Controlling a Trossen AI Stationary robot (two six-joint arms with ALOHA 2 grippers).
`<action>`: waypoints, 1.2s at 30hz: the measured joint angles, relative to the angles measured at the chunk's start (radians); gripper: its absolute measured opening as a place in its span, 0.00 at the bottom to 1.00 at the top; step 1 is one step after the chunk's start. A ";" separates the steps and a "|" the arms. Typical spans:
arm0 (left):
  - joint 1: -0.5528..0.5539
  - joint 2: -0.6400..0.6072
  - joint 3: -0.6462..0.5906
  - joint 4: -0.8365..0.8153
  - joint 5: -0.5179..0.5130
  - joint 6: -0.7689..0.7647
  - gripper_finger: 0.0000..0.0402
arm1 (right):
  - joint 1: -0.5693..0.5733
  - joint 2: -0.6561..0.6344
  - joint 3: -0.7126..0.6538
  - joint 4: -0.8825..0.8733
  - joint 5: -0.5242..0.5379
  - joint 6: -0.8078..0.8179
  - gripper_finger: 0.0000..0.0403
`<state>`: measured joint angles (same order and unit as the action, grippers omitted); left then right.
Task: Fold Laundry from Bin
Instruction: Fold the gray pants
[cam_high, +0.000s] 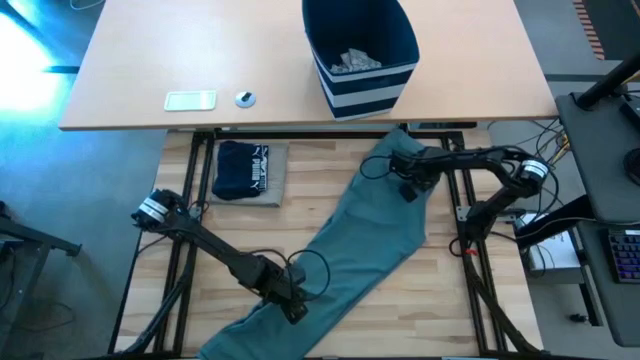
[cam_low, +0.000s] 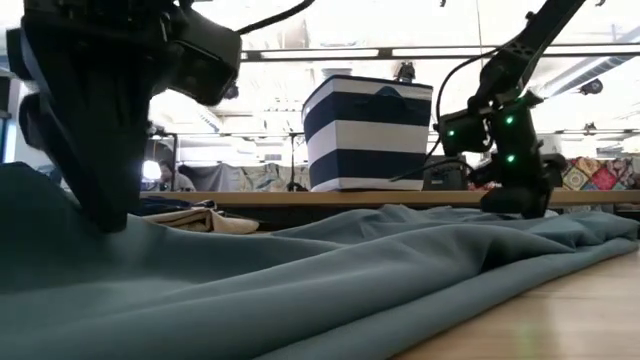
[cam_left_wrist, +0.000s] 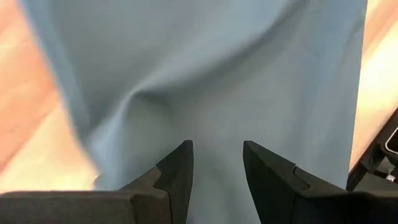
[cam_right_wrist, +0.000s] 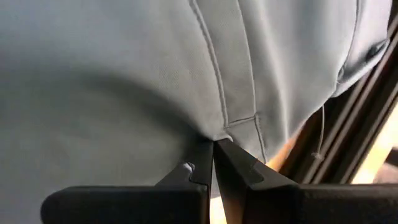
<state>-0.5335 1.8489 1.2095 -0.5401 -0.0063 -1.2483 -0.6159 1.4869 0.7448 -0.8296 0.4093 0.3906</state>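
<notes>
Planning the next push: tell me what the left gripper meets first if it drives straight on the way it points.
The teal-green garment. The left gripper stands with fingers apart, pointing down at that cloth, which fills the gap between them; it looks nearly on it already, though depth is unclear.

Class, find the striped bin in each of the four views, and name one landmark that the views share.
High view: the bin stands at top centre, on the far table.
Low view: centre background, behind the teal garment.
Left wrist view: not in it.
Right wrist view: not in it.
Shared landmark: the teal garment, seen in all four views.
</notes>
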 joint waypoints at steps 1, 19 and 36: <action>-0.003 -0.015 0.001 -0.025 0.000 -0.004 0.31 | 0.000 0.004 0.002 0.012 0.014 -0.009 0.03; -0.493 -0.192 -0.071 -0.305 0.174 -0.551 0.60 | 0.593 -0.438 0.018 -0.050 -0.102 0.485 0.18; -0.559 -0.186 -0.421 0.357 0.277 -0.721 0.61 | 1.115 -0.341 0.032 0.207 -0.026 0.971 0.35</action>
<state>-1.0927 1.6629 0.7880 -0.1828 0.2711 -1.9690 0.4989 1.1462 0.7772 -0.6223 0.3833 1.3619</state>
